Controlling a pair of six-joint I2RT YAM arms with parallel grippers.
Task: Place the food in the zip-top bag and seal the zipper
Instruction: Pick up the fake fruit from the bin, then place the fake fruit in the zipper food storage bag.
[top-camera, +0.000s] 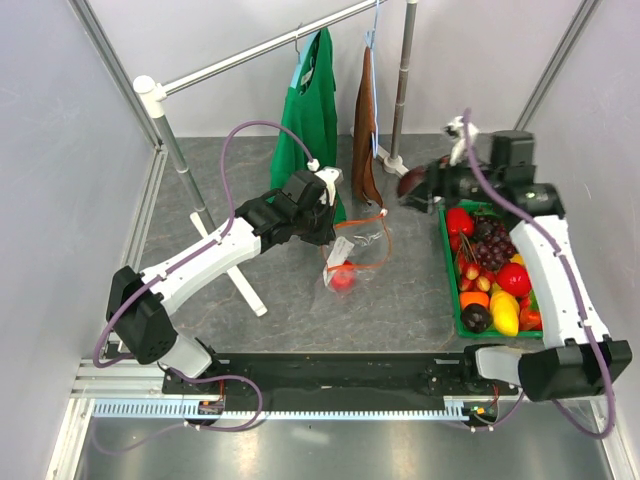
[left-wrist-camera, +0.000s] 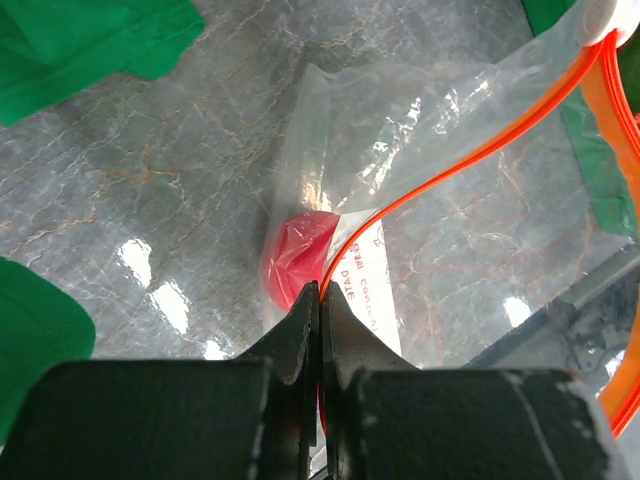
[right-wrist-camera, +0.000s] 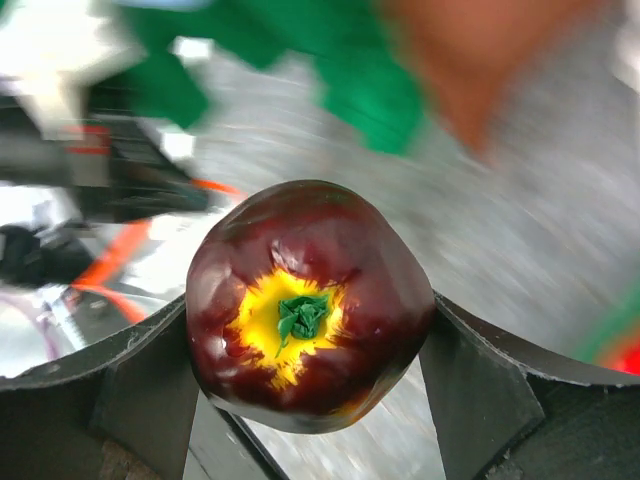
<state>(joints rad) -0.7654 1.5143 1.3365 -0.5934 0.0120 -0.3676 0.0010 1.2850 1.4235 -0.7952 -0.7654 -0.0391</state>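
- From overhead, my left gripper (top-camera: 328, 228) pinches the zip-top bag (top-camera: 362, 245) at centre. My right gripper (top-camera: 425, 185) holds the maroon fruit (top-camera: 410, 184) just right of and beyond the bag's mouth, so the drop lies leftward and nearer.
- At my left wrist, the jaws are clenched on the zipper (left-wrist-camera: 430, 185), and the strip runs away to the far right. A red fruit (left-wrist-camera: 295, 255) sits inside the bag.
- At my right wrist, both fingers (right-wrist-camera: 470, 390) clasp the maroon fruit, its stem end towards the camera. An orange strip shows, blurred, on the left.
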